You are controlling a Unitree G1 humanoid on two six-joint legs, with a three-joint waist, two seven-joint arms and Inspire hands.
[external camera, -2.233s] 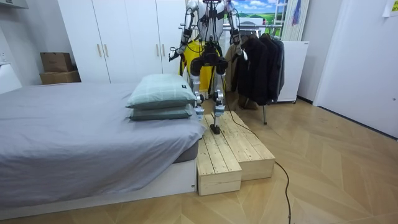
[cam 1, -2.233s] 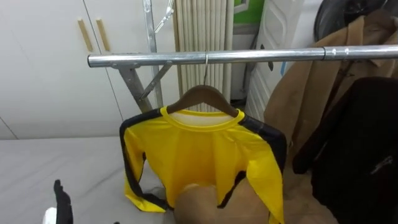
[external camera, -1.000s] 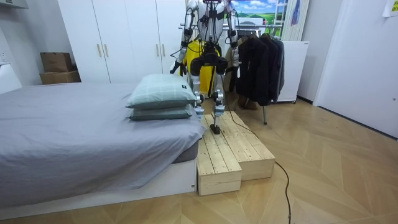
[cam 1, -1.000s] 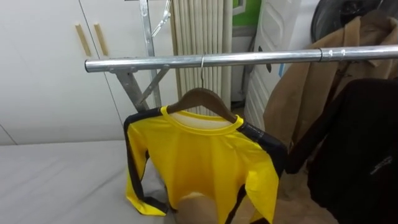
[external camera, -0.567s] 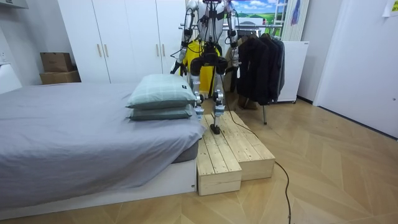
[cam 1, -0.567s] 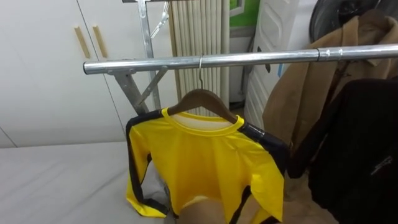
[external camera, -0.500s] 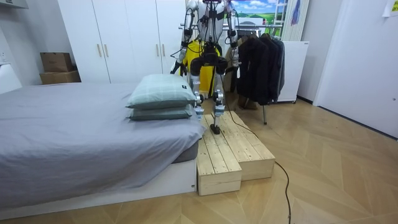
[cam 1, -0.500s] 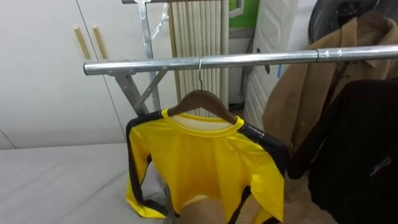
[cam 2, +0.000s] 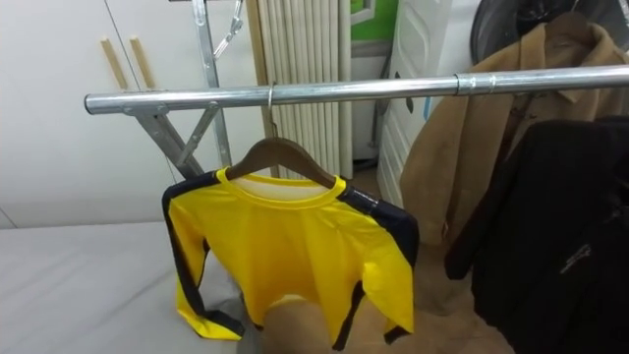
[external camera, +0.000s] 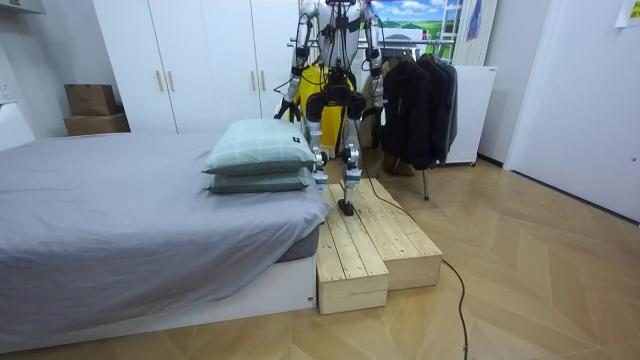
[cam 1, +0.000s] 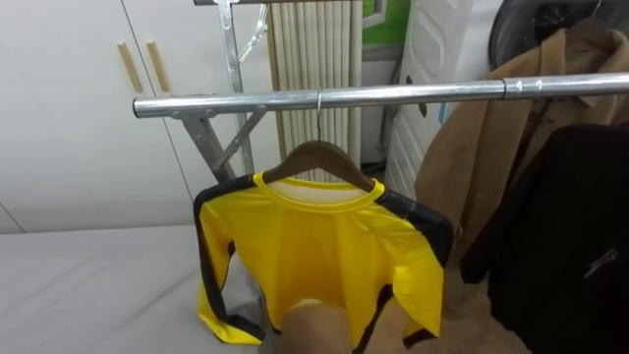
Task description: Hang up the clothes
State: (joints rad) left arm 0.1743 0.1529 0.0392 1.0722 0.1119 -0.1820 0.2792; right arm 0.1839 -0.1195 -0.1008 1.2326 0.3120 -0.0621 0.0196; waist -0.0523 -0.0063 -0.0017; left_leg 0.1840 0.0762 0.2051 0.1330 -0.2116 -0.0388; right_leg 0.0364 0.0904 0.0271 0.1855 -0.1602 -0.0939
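A yellow shirt (cam 1: 324, 256) with dark sleeve stripes hangs on a wooden hanger (cam 1: 319, 157). The hanger's hook sits over the metal rail (cam 1: 393, 94), left of the rail's middle. The shirt (cam 2: 285, 246) hangs free with nothing touching it. In the room view I stand on a wooden platform (external camera: 375, 245) facing the rack, with both arms down. My left hand (external camera: 280, 112) is at the room view's left and my right hand (external camera: 379, 108) at its right, both too small to read.
A tan coat (cam 1: 491, 138) and a black coat (cam 1: 570, 236) hang on the rail to the right of the shirt. White wardrobe doors (cam 1: 79, 108) stand behind on the left. The grey bed (cam 1: 88, 285) lies at lower left, with pillows (external camera: 258, 160) on it.
My left hand has dropped out of the eye view's lower left, and both arms have come down from the rack. The shirt stays on the rail, swaying slightly.
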